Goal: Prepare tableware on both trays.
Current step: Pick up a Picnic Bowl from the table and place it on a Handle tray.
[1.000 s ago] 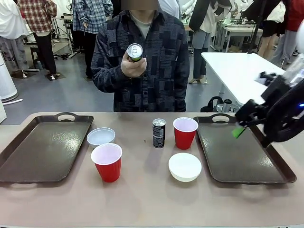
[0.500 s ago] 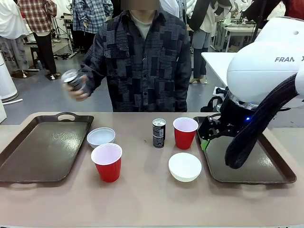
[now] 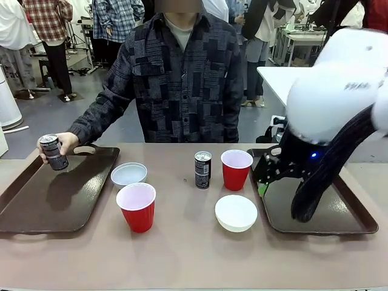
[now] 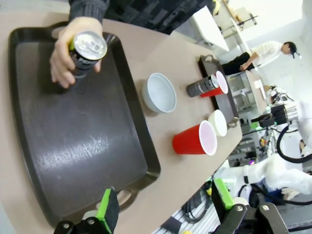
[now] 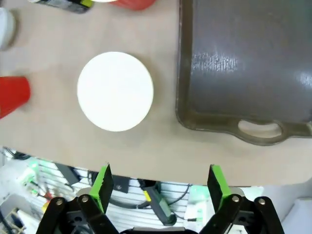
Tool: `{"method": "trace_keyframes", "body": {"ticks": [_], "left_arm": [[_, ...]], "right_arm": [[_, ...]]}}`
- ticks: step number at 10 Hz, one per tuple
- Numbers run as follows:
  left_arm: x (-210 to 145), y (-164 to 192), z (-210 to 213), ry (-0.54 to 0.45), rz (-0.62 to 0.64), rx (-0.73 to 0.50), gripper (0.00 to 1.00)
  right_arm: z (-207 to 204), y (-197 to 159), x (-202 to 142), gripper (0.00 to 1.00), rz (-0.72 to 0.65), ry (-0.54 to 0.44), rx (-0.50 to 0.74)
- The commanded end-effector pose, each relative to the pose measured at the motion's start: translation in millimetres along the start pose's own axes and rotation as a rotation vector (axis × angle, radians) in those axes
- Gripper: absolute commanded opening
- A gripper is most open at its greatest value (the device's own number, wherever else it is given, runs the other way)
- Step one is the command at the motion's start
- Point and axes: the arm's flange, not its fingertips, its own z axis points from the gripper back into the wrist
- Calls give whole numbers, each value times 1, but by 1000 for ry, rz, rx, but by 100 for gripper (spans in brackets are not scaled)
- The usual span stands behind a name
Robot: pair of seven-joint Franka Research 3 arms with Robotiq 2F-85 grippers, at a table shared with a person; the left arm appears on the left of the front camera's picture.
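Jaws of my left gripper (image 4: 165,202) and right gripper (image 5: 159,180) stand open, empty; a person's hand (image 4: 62,56) holds a slim dark silver-topped can (image 4: 87,48) over a scuffed brown rimmed plastic tray (image 4: 73,146).

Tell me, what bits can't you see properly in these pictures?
- Front view: the right arm covers part of the right tray.
- Front view: the person's hand wraps the held can; whether it touches the left tray is unclear.
- Right wrist view: the nearer red cup is cut off by the left edge.
- Front view: print on the standing can is too small to read.
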Motion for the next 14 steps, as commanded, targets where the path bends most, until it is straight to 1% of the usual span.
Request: {"method": "trace_keyframes", "body": {"ticks": [1,3,4,7,8,9,10,11,12,13,14], "left_arm": [[0,0,1,-9,3,-11,100],[0,0,1,-9,3,-11,100],[0,0,1,-9,3,-11,100],[0,0,1,-9,3,-11,100],[0,0,1,-9,3,-11,100],[0,0,1,-9,3,-11,100],[0,0,1,-9,3,-11,100],[0,0,1,-9,3,-11,100],[0,0,1,-9,3,-11,100],[0,0,1,-9,3,-11,100],[0,0,1,-9,3,-11,100]], "right_arm": [[-49,24,24,100,-27,-35,-112],[-81,30,37,100,-10,-14,-99],[-90,31,40,100,6,1,-78],[-109,31,45,100,58,-16,-5],[-114,32,45,81,63,-14,14],[-115,34,44,80,65,-13,7],[-113,37,42,61,62,-21,-2],[-110,38,41,76,65,-25,-2],[-110,39,42,41,60,-27,-2],[-111,39,43,56,51,-22,-1],[-112,38,44,22,46,-14,-1]]}}
